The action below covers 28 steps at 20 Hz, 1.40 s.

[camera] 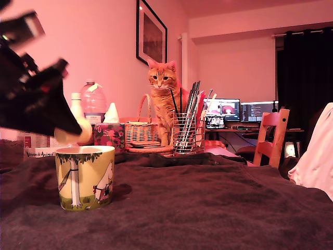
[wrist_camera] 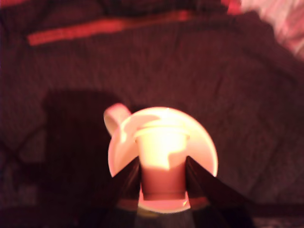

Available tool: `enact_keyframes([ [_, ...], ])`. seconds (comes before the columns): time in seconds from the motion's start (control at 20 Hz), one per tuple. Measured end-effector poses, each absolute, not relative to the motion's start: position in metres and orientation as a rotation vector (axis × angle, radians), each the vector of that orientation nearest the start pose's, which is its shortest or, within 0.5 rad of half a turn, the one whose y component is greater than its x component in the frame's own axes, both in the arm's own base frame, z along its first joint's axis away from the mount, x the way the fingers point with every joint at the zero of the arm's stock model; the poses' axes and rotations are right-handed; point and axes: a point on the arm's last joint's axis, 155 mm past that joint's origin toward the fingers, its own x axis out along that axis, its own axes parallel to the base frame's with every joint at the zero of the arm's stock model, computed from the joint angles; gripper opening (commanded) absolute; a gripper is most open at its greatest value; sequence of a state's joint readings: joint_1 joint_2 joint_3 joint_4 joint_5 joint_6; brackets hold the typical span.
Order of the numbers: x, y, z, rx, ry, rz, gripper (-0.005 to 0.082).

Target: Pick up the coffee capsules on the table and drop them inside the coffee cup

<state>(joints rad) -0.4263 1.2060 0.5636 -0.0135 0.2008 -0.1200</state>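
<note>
Capsule (wrist_camera: 161, 156) pinched between the gripper (wrist_camera: 163, 178) fingers, hanging right over the coffee cup (camera: 86, 177) mouth. Looks light, stiff and slick, so side grip below the rim suits. Wrist view shows capsule centred over the cup; exterior view shows height above the rim.

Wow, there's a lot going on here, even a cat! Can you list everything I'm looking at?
coffee capsule: one, cream-white, held in the gripper above the mug
coffee cup: one, yellow-green with cartoon print, on the table at the exterior view's left
table: one, dark brown fuzzy cloth
cat: one, orange, sitting behind the table
wire pen holder: one, metal, beside the cat
wicker basket: one, tan
bottles: two, one clear, one white
monitors: two, lit, far desk
chair: one, wooden
gripper: one, black, closed on the capsule
</note>
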Motion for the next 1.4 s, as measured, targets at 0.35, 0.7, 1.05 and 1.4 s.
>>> enact_keyframes([
  [0.35, 0.3135, -0.1826, 0.0958, -0.023, 0.742, -0.560, 0.0189],
  [0.7, 0.3122, -0.1821, 0.0930, -0.022, 0.754, -0.558, 0.0309],
  [1.05, 0.3128, -0.1824, 0.0938, -0.022, 0.750, -0.559, 0.0225],
  [1.4, 0.3158, -0.1852, 0.1002, -0.028, 0.732, -0.569, -0.0024],
])
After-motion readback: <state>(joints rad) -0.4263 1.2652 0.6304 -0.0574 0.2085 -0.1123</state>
